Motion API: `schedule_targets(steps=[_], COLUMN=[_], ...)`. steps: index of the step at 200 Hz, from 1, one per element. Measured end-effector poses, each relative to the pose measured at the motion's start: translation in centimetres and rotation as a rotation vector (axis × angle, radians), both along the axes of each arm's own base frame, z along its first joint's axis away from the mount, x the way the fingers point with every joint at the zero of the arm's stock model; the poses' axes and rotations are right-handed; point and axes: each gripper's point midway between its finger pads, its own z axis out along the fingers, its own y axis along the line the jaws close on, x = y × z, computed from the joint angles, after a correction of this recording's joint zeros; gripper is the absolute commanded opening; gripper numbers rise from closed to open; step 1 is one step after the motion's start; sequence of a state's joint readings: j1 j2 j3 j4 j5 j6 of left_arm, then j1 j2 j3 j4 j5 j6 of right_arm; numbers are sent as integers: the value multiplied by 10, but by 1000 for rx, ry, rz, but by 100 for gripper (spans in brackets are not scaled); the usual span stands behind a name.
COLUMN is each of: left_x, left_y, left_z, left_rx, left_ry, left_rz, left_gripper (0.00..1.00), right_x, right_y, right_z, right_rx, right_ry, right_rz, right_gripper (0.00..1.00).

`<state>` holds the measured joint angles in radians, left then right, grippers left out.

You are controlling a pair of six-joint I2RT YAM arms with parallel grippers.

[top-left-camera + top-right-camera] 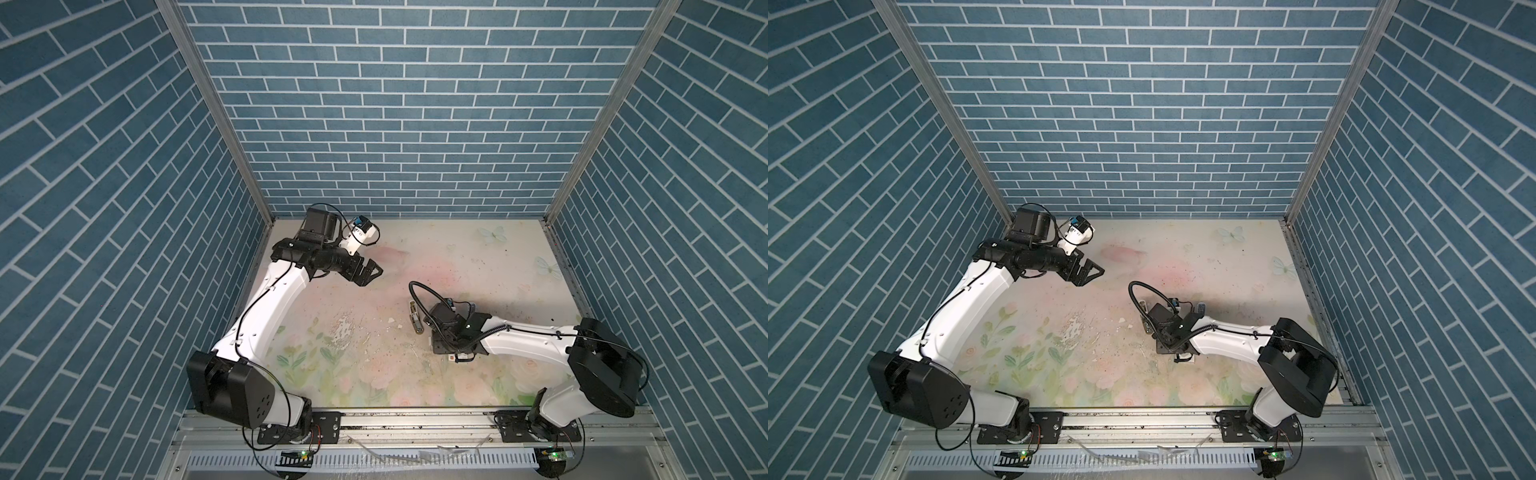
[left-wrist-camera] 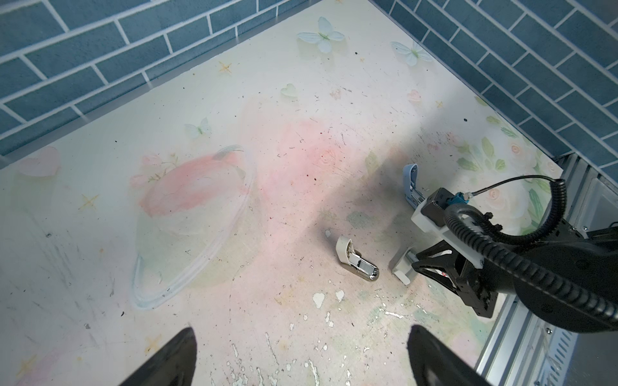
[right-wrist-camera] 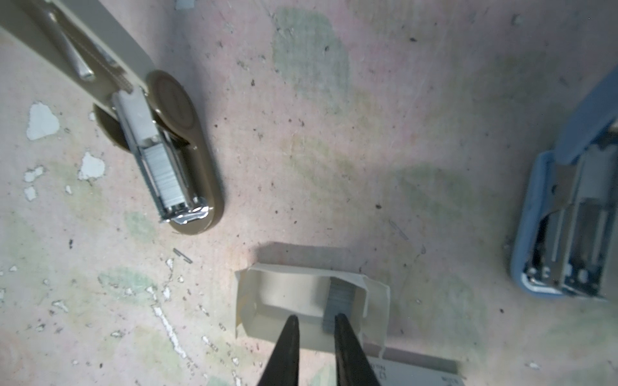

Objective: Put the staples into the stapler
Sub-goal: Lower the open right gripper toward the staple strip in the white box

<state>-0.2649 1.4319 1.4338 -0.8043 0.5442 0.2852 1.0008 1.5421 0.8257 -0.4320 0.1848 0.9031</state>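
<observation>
A tan stapler [image 3: 187, 140] lies opened on the table, with a silvery strip of staples [image 3: 167, 177] in its magazine; it also shows in both top views [image 1: 415, 318] [image 1: 1147, 319]. A second strip of staples [image 3: 341, 294] lies at one side of a small cream cardboard tray [image 3: 287, 294]. My right gripper [image 3: 316, 317] hangs just over this tray, its fingers a narrow gap apart with nothing between them; one fingertip overlaps the strip. My left gripper [image 2: 302, 334] [image 1: 370, 272] hovers wide open and empty, far from the stapler.
A blue stapler [image 3: 568, 214] [image 2: 410, 180] lies opened beside the tray. A printed box part [image 3: 418, 371] lies under my right wrist. One loose staple [image 3: 182, 255] lies on the worn floral table [image 1: 374, 353]. Brick-patterned walls enclose three sides.
</observation>
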Motion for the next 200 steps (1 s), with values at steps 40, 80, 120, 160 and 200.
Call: schedule_targets(steps=[40,80,120,160,200], left_x=[0,0,1,1,2], left_y=[0,0,0,0,0], left_z=[0,-1,-2,-2,-1], left_rx=[0,0,0,0,-2], left_ry=[0,1,-1,-1,-6], left_rz=[0,0,0,0,0], left_gripper=[100,100,99,100,100], right_x=[-1,1,5,5,4], right_y=[-4,-3,2,-1,-5], right_z=[-5,-3,0,-2,-3], right_rx=[-24,-29,-28,-48,-65], right_ry=[10,6,-1,2,3], right_rz=[-3,-5,-8,-10,-17], right_gripper=[23,24,26,28,29])
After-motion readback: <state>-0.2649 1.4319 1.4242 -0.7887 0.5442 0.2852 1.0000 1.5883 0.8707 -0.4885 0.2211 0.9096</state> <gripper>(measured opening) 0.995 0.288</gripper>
